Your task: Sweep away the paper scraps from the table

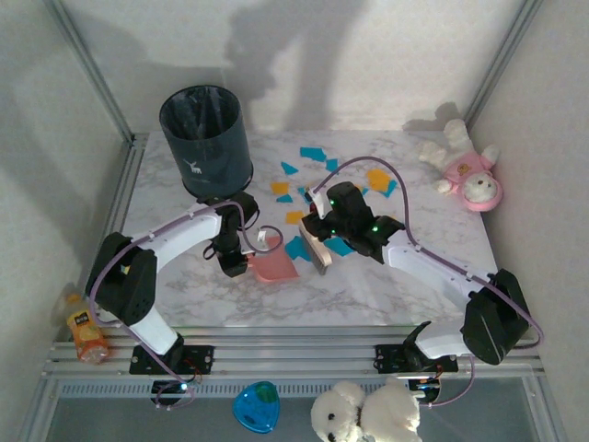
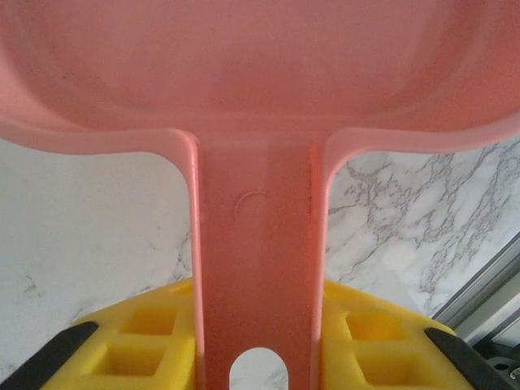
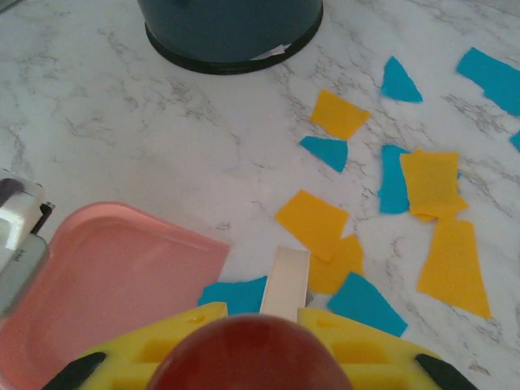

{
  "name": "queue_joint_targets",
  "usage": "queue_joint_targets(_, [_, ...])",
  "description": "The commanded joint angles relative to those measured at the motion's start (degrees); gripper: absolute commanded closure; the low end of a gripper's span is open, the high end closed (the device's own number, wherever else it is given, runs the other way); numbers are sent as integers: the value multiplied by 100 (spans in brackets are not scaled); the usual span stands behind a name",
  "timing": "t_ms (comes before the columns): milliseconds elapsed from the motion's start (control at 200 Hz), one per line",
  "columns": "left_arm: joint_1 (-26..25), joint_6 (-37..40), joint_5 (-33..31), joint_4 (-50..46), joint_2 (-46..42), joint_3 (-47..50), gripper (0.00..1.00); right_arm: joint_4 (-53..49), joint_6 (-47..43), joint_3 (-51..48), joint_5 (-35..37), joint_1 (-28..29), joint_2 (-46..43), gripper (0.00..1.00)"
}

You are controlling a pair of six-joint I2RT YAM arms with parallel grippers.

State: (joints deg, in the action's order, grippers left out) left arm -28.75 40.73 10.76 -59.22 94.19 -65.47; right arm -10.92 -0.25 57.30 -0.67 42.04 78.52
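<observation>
Top external — marble table (image 1: 368, 295) strewn with paper scraps (image 1: 313, 154); left gripper (image 1: 241, 262) clamps pink dustpan (image 1: 274, 268), right gripper (image 1: 317, 230) clamps brush (image 1: 320, 254)

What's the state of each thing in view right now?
left gripper: shut on the dustpan handle
right gripper: shut on the brush
dustpan: empty, lip toward the scraps
brush: held beside the dustpan's lip
paper scraps: loose on the table, none swept in
bin: upright, open

The left hand (image 2: 258, 341) clamps its yellow fingers (image 2: 138, 337) on either side of the pink dustpan (image 2: 260, 73) by its flat handle (image 2: 256, 268), the pan spreading wide above the white, grey-veined bench (image 2: 89, 219), with a metal rail (image 2: 479, 301) at lower right.
</observation>
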Motion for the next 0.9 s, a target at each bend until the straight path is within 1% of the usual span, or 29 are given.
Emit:
queue_joint_targets(0, [-41, -39, 35, -241, 97, -134, 82, 31, -37, 203, -425, 48, 90, 100])
queue_joint_targets(60, [-36, -45, 48, -228, 98, -141, 82, 113, -4, 190, -604, 44, 52, 100])
queue_joint_targets(75, [-42, -47, 48, -230, 101, -141, 82, 134, 3, 186, -643, 164, 38, 100])
queue_joint_targets(130, [-36, -52, 53, -238, 112, -141, 82, 237, 64, 160, -704, 182, -39, 100])
queue_joint_targets(200, [-37, -41, 48, -230, 95, -132, 82, 300, 120, 150, -656, 182, -139, 100])
queue_joint_targets(285, [-37, -15, 41, -228, 77, -116, 82, 305, 156, 143, -423, 182, -287, 100])
queue_joint_targets(486, [-38, 72, 74, -216, 12, -115, 82, 150, 192, 68, 621, 182, -604, 100])
queue_joint_targets(696, [-83, 154, 180, -210, -92, -113, 82, -231, 249, -76, 2178, 182, -776, 100])
queue_joint_targets(766, [-95, 162, 187, -206, -95, -97, 82, -385, 269, -117, 2584, 184, -791, 100])
queue_joint_targets(896, [-112, 162, 224, -220, -44, -141, 82, -540, 295, -283, 2941, 186, -868, 100])
